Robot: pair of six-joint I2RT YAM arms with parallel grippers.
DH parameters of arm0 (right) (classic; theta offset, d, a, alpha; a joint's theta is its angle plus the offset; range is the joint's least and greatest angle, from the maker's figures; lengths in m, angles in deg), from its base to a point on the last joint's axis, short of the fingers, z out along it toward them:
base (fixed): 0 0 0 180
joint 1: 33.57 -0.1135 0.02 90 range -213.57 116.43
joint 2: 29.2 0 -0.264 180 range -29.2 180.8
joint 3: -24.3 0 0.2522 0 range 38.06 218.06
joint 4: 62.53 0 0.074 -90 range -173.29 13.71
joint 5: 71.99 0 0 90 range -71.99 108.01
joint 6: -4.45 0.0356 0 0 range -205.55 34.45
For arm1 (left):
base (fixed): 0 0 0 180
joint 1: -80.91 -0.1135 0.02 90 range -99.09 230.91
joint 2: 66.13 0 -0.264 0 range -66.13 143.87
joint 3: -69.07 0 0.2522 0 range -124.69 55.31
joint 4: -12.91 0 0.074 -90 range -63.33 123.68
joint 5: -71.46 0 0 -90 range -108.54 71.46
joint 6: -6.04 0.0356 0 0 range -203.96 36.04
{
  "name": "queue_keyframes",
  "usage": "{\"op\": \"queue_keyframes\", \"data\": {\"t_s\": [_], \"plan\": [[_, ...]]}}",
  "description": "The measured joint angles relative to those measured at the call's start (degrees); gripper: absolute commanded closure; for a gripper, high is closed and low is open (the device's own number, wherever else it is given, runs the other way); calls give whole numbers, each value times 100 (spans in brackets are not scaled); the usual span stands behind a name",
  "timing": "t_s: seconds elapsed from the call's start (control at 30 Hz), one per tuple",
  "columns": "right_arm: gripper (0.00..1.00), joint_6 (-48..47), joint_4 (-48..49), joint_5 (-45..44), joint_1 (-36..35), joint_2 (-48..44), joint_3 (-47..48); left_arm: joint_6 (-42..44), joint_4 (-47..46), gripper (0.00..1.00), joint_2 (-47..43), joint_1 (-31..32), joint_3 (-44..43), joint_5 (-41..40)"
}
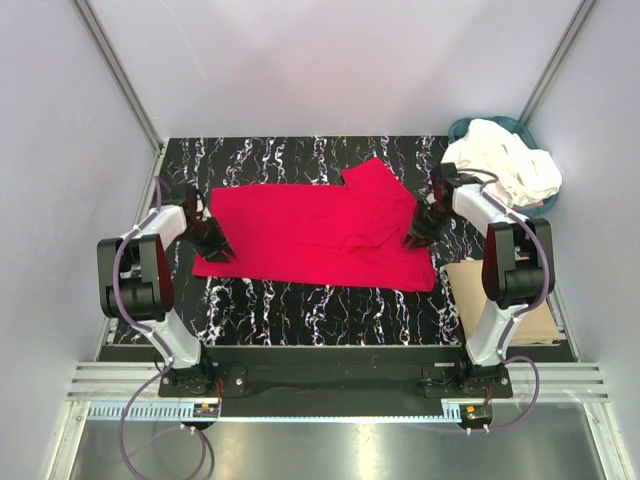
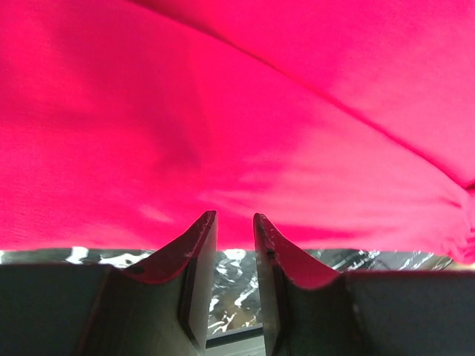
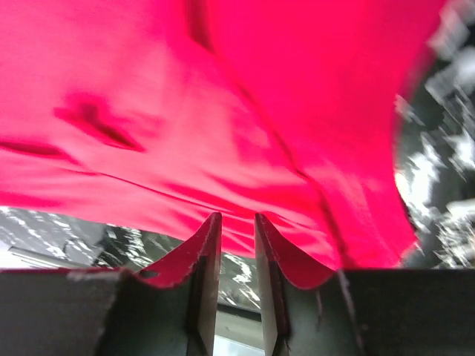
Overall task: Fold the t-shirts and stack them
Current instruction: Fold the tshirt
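A bright red t-shirt [image 1: 310, 235] lies spread across the middle of the black marbled table [image 1: 300, 310], and its right part is folded over into a raised flap [image 1: 375, 195]. My left gripper [image 1: 220, 247] rests low at the shirt's left edge. In the left wrist view that gripper [image 2: 234, 216] stands narrowly open at the red hem [image 2: 223, 148], with only table showing between the fingers. My right gripper [image 1: 420, 237] is at the shirt's right edge. Its wrist view shows it [image 3: 237, 216] narrowly open, the wrinkled red cloth [image 3: 223, 111] just ahead and nothing held. Cream-white t-shirts [image 1: 505, 165] are heaped at the back right.
The cream heap fills a teal round basket [image 1: 468, 126] at the back right corner. A flat tan cardboard sheet [image 1: 515, 300] lies at the table's right edge beside the right arm. Pale walls close in the table on three sides.
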Motion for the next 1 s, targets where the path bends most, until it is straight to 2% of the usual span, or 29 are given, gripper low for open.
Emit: {"op": "queue_keyframes", "data": {"t_s": [0.1, 0.23, 0.37, 1.0], "plan": [[75, 52, 221, 61, -219, 247, 431, 0, 11, 69, -103, 179, -79, 26], [93, 240, 468, 46, -632, 568, 472, 0, -7, 69, -103, 190, -129, 37], [98, 501, 706, 35, -931, 704, 374, 0, -4, 69, -103, 188, -129, 39], [99, 999, 1169, 179, -966, 1045, 330, 7, -4, 69, -114, 199, -127, 94]]}}
